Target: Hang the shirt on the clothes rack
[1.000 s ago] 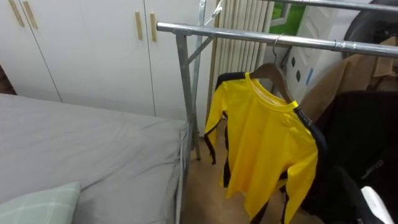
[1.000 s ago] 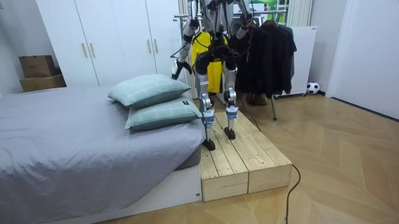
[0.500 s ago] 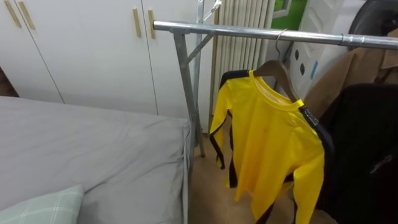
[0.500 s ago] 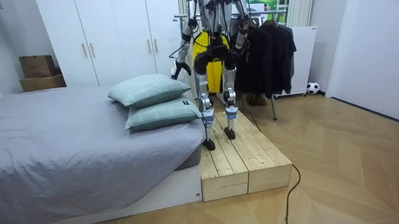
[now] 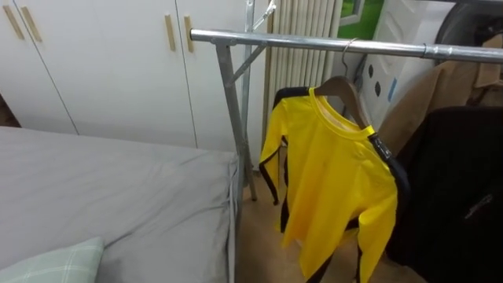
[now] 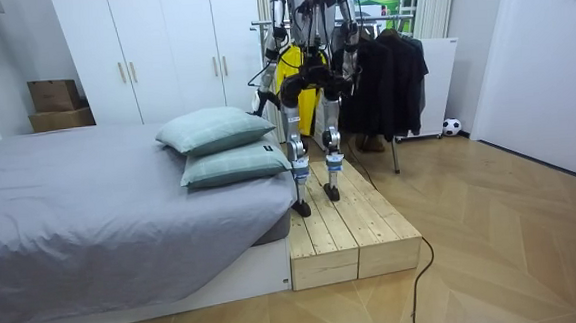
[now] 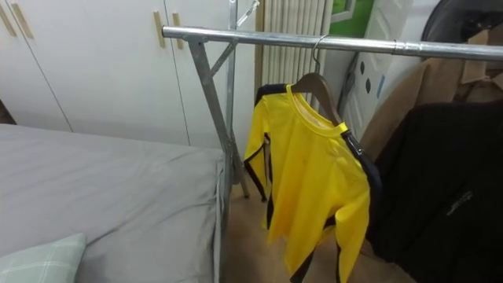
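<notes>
right hand point(image 6: 346, 50) pulls back from rail point(image 5: 299, 42); shirt point(image 5: 334, 181) hangs there on hanger point(image 5: 343, 85), untouched. left hand point(image 6: 258, 103) low. left hand open; right hand: you can't tell open or closed. hang looks done.

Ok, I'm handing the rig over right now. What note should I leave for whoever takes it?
Hands: left hand low at the robot's side, open; right hand against the dark clothes, you can't tell open or closed.
Things: yellow shirt on its wooden hanger, hooked over the rack rail, beside the dark clothes.
Done: shirt hung, no hand on it.
Left: I see no other garment on the bed; probably step back off the wooden platform.
</notes>
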